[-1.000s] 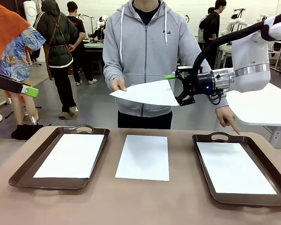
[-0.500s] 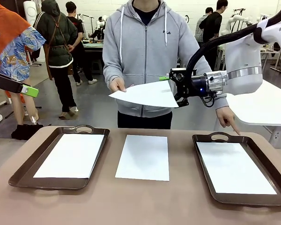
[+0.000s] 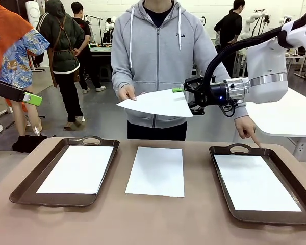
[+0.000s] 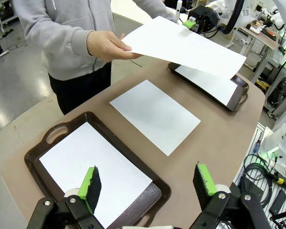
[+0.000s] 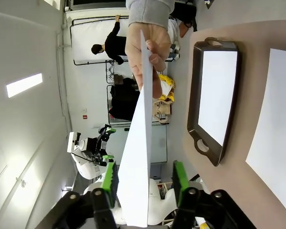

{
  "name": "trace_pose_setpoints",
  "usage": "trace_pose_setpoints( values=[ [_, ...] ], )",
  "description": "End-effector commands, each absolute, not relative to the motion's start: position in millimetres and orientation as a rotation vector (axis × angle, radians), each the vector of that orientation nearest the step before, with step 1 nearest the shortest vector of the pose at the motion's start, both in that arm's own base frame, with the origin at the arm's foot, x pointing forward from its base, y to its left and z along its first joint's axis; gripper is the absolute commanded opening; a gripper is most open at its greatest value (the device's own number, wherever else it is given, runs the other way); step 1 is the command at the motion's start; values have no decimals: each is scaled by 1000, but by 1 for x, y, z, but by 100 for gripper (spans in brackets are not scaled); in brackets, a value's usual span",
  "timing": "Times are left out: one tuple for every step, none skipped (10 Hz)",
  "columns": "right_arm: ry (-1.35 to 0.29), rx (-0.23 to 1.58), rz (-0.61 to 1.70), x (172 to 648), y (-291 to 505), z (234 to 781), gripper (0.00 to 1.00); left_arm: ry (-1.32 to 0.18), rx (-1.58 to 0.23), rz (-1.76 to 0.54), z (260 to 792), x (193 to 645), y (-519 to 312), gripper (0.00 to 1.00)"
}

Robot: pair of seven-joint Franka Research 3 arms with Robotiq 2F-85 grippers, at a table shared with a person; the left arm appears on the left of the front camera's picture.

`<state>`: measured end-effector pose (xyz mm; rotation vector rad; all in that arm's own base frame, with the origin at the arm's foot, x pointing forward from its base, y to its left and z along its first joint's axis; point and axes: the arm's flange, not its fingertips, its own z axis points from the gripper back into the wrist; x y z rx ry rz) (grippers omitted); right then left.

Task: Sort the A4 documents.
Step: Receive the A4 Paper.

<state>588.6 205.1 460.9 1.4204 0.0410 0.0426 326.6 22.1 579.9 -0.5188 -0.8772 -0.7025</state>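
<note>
Table [image 3: 153, 219]: we see a wide tan top; its near edge and both ends run out of the front view.
Person [image 3: 158, 51]: stands at the far side in a grey hooded top, legs hidden from us behind the table.
Right arm [image 3: 268, 71]: reaches in level from the right and covers most of the person's forearm on that side.
Left tray [image 3: 20, 189]: dark brown, handle at its far end, on the table's left part.
Right tray [image 3: 218, 173]: the same kind, on the right part; its near right corner is cut off.
Left tray sheet [image 3: 76, 168]: white, flat inside the left tray.
Right tray sheet [image 3: 255, 181]: white, flat inside the right tray.
Middle sheet [image 3: 156, 171]: flat on the bare table between the trays, touching neither.
Held sheet [image 3: 155, 103]: in the air before the person's chest, roughly level; the right wrist view gives it to us nearly edge-on.
Holding hand [image 3: 127, 93]: pinches the held sheet's left edge.
Pointing hand [image 3: 247, 130]: index finger aimed down at the right tray's far rim by the handle; we cannot tell whether it touches.
Right gripper [image 3: 186, 97]: at the held sheet's right corner, with the sheet between its pads. The jaws are apart, a gap shows beside one pad, and contact at the other is unclear.
Left gripper [image 4: 148, 183]: jaws spread wide with nothing between them, looking down on the left tray.
</note>
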Motion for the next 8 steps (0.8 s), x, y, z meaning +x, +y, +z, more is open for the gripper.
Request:
trace_pose_setpoints(
  values=[
    [66, 1432, 35, 590, 202, 461, 47, -879, -524, -708, 580, 327, 22, 100],
    [78, 1435, 37, 590, 201, 462, 35, -879, -524, -708, 580, 327, 22, 100],
    [110, 1449, 38, 590, 200, 460, 29, -879, -524, -708, 580, 327, 22, 100],
    [129, 1452, 38, 590, 199, 459, 17, -879, -524, -708, 580, 327, 22, 100],
    [137, 1454, 40, 591, 197, 460, 10, -879, -524, -708, 580, 327, 22, 100],
    [147, 1457, 40, 592, 196, 460, 0, -879, -524, -708, 580, 327, 22, 100],
    [154, 1457, 40, 592, 195, 460, 0, -879, -524, -708, 580, 327, 22, 100],
    [158, 1459, 38, 592, 194, 460, 0, -879, -524, -708, 580, 327, 22, 100]
  ],
)
